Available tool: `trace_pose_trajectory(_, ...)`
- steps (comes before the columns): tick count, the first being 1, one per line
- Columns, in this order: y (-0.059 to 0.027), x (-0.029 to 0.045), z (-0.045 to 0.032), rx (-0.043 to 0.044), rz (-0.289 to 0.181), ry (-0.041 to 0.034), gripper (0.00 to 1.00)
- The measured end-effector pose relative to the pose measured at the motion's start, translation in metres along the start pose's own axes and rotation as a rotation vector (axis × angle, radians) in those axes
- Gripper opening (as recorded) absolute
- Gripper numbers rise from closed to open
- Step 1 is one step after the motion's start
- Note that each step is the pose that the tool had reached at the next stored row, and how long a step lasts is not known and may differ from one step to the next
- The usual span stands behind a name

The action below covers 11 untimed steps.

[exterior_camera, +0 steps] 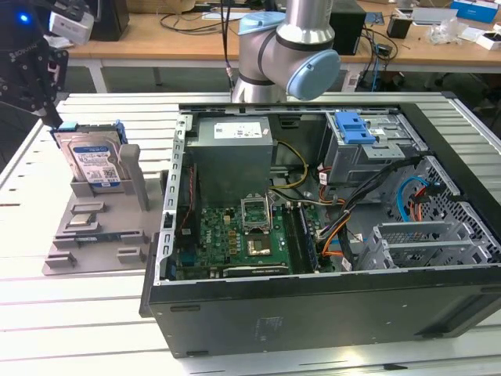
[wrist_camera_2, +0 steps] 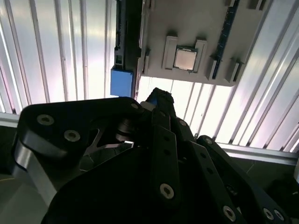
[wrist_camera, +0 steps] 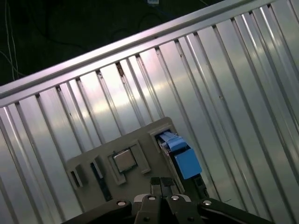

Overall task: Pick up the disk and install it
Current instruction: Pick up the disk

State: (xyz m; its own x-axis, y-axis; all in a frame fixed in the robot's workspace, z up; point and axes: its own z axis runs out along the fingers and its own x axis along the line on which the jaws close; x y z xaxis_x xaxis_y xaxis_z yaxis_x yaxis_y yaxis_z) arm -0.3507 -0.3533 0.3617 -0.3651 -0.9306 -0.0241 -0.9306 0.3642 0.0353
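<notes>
Gripper (exterior_camera: pixel 47 106) near disk (exterior_camera: pixel 94 160) — silver-grey, blue-railed

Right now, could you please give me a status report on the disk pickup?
Pincer above disk, not gripping it. Disk upright in grey holder, outside case. Nothing between them.

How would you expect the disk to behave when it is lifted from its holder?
Probably stiff and fairly heavy for its size: the disk looks like a flat metal-cased slab. Standing on edge in the grey holder, it could tip if pushed sideways.
</notes>
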Motion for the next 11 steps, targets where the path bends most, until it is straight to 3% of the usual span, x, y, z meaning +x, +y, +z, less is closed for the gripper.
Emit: trace_pose_trajectory(11, 0.0, 0.0, 0.0, -0.0037, -0.151, 0.0054, 0.11)
